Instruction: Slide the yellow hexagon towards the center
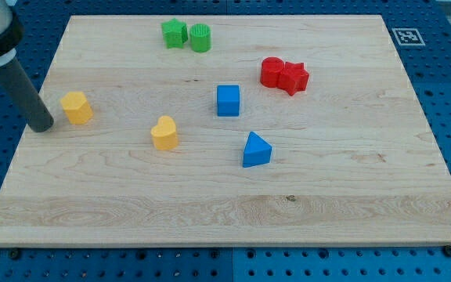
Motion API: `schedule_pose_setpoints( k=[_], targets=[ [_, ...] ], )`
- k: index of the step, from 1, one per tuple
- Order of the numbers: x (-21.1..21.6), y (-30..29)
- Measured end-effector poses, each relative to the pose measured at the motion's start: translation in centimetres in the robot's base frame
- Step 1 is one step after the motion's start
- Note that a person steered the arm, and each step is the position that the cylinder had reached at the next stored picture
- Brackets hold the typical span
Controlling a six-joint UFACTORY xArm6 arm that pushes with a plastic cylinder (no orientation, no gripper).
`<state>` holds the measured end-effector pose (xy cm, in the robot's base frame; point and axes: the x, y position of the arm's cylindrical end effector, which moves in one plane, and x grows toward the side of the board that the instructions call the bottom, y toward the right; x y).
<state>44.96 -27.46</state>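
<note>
Though touching nothing, my tip [42, 125] just left of yellow hexagon [77, 107].

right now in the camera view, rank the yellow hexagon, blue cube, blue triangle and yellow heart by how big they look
1. yellow hexagon
2. blue triangle, nearest the view's bottom, so nearness may inflate it
3. yellow heart
4. blue cube

My tip sits just left of the hexagon.

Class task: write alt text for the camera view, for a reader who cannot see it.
My tip rests just left of the yellow hexagon near the wooden board's left edge. Toward the centre sit a yellow heart, blue cube and blue triangle.
</note>
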Motion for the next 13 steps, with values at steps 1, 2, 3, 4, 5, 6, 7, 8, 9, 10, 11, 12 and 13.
schedule_pose_setpoints(
  k=[1,2,3,4,5,6,7,8,9,10,11,12,13],
  targets=[
    [0.0,0.0],
    [0.0,1.0],
    [0.0,2.9],
    [0.0,4.9],
    [0.0,5.1],
    [-0.1,0.8],
    [-2.7,-0.8],
    [-3.9,-0.8],
    [-3.2,-0.6],
    [-3.0,1.5],
    [-3.0,3.9],
    [-3.0,7.0],
    [-3.0,9.4]
  ],
)
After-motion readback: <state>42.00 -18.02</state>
